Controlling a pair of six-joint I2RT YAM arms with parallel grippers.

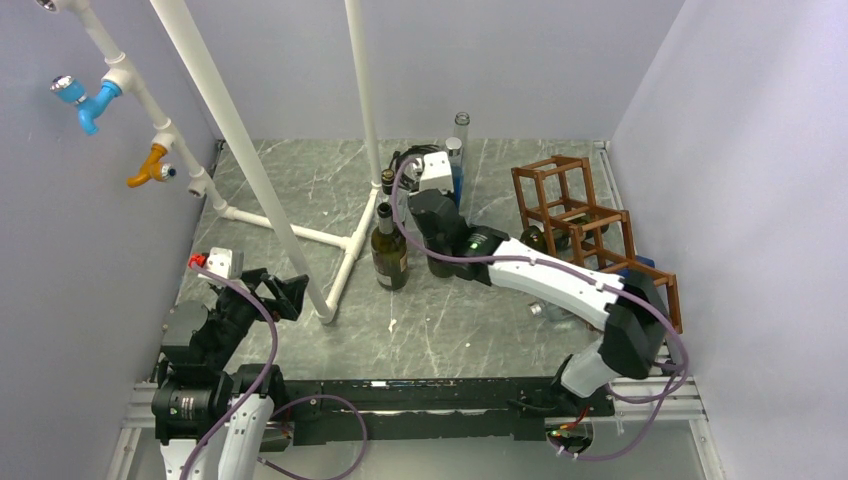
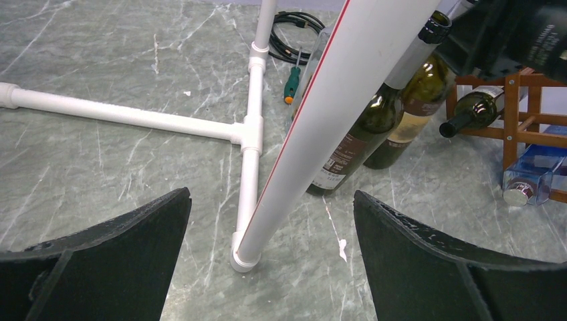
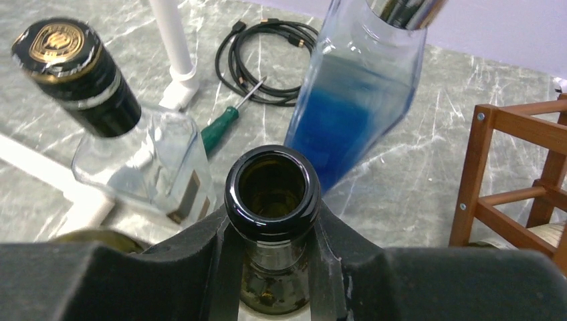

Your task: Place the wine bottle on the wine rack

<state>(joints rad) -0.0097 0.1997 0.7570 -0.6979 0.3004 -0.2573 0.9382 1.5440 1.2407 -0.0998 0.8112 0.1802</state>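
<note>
The right gripper (image 3: 273,267) is clamping its fingers on the neck of the uncorked dark-green wine bottle (image 3: 273,229). The bottle is being held upright left of the wine rack (image 1: 590,225), outside its cells, and its dark mouth is giving no view of any fill level. Behind it a tall clear bottle (image 3: 354,100) is holding blue liquid in its lower part, with a capped square bottle (image 3: 144,170) standing nearby. The left wrist view is adding a dark bottle (image 2: 475,110) lying on its side in a low rack cell, and the left gripper (image 2: 271,267) hanging spread wide, gripping nothing.
</note>
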